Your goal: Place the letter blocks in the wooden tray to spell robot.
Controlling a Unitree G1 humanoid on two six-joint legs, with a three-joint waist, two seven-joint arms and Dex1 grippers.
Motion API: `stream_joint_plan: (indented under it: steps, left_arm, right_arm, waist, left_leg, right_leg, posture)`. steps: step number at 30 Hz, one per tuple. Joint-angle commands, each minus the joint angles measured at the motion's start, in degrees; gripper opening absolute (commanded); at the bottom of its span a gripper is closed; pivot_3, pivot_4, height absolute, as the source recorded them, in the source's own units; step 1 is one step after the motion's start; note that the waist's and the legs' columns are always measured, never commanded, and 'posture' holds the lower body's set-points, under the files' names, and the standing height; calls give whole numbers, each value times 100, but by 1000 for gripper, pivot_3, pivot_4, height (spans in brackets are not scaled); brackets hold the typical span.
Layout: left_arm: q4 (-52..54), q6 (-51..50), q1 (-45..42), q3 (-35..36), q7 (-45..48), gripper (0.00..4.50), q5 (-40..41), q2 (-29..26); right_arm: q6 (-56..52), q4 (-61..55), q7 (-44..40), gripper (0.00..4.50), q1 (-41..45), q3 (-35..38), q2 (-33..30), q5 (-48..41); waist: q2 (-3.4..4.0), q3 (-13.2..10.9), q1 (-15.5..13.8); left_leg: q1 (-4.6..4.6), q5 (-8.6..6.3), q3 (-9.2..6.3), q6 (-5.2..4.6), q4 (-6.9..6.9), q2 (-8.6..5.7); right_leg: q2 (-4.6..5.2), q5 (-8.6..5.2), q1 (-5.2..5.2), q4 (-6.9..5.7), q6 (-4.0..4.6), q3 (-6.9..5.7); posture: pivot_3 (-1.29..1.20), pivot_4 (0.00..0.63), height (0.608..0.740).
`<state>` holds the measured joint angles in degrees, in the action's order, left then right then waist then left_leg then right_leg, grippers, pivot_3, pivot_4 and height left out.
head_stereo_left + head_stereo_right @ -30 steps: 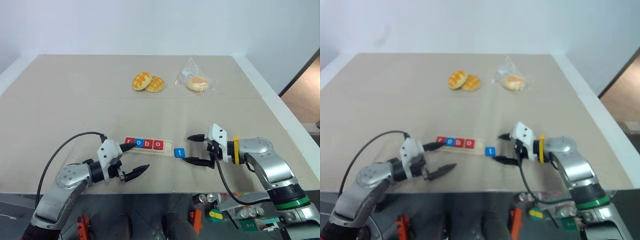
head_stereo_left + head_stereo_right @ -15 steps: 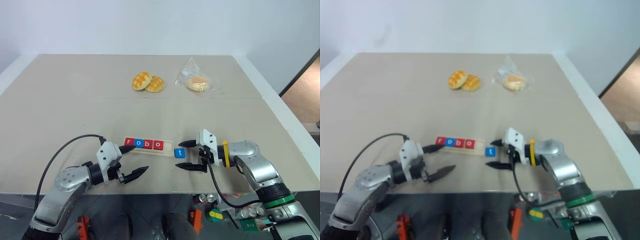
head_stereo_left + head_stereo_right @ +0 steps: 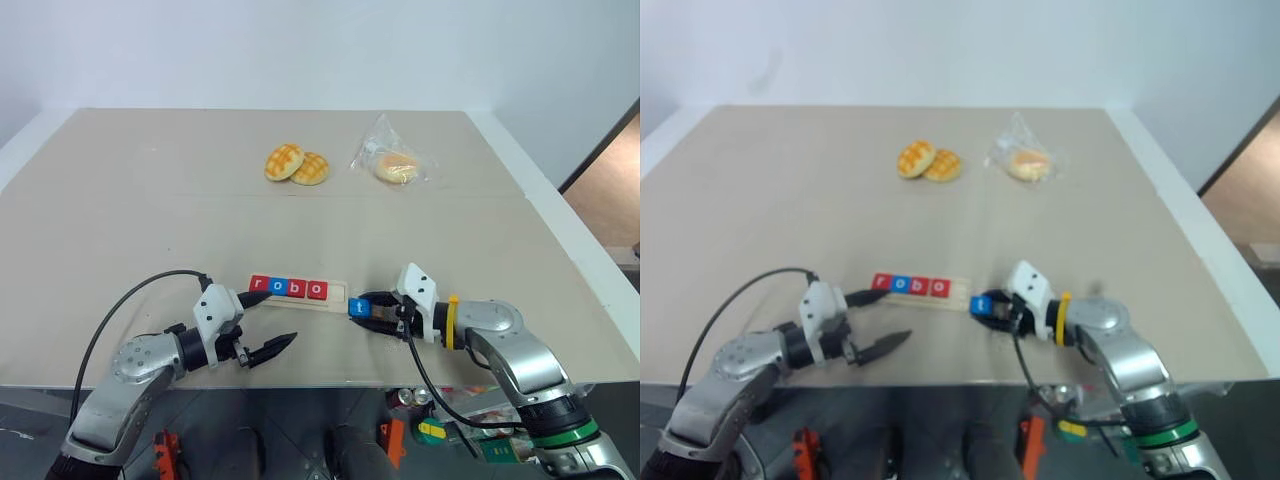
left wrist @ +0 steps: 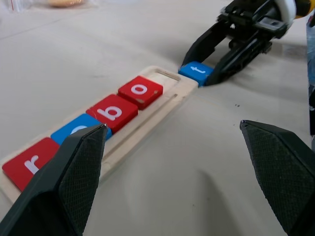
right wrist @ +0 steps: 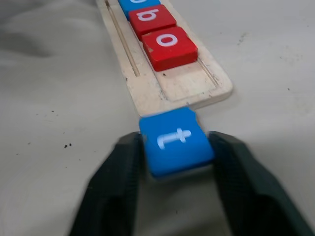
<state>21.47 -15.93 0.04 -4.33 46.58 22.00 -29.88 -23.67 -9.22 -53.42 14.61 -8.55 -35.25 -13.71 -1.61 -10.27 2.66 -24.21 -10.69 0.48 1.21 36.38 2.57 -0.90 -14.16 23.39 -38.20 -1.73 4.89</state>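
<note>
The wooden tray point(image 3: 336, 293) lies near the table's front edge. It holds red r point(image 3: 259, 284), blue o point(image 3: 278, 286), red b point(image 3: 297, 288) and red o point(image 3: 316, 290); its right end slot is bare. The blue t block point(image 5: 175, 141) sits just off that end, slightly tilted, and my right gripper point(image 3: 363, 312) is shut on it, fingers point(image 5: 117, 173) pressing both sides. My left gripper point(image 3: 281, 313) hangs open in front of the tray's left part, one fingertip over the r block, holding nothing.
Two golden buns point(image 3: 297, 164) and a bun in a clear bag point(image 3: 394, 165) lie far back on the table. The table's front edge point(image 3: 320, 382) runs close below both grippers. A black cable point(image 3: 130, 300) loops from the left arm.
My right gripper slid left to the t block and closed its fingers on it. The left gripper stayed where it was, open.
</note>
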Motion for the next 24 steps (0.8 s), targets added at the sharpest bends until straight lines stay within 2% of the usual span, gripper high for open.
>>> stream_joint_plan:
  steps: [1,9,14,18,24]
  left_arm:
    - [27,107,-179,8,26,4500,-8,14]
    - [2,74,-245,16,36,4500,-19,4]
    - [15,49,-278,21,44,4500,0,4]
    - [8,47,-315,10,45,4500,-13,3]
    - [106,30,-253,27,-15,4500,-21,-3]
  right_arm:
    - [-105,-362,275,1244,-183,171,-41,33]
    - [-192,-671,454,1242,-410,411,-243,-23]
    - [-45,-132,167,1242,337,470,-273,-165]
    - [479,718,-279,1242,1378,-136,-10,174]
    - [1156,1526,-783,1242,1802,-652,112,548]
  waist:
    - [0,0,-1]
    - [0,0,-2]
    - [0,0,15]
    - [0,-1,34]
    - [-2,0,-30]
  left_leg:
    - [0,0,0,0,0,0]
    - [-1,0,0,0,0,-1]
    - [4,1,13,-1,4,2]
    - [13,2,19,-3,4,8]
    - [-6,0,-2,0,-6,4]
  right_leg:
    - [0,0,0,0,0,0]
    - [2,-1,-1,0,-2,1]
    - [2,8,3,0,5,4]
    - [-4,14,2,0,9,6]
    - [-8,3,4,0,-21,0]
  posture:
    - [0,150,740]
    - [0,150,740]
    - [0,150,740]
    - [0,150,740]
    - [0,150,740]
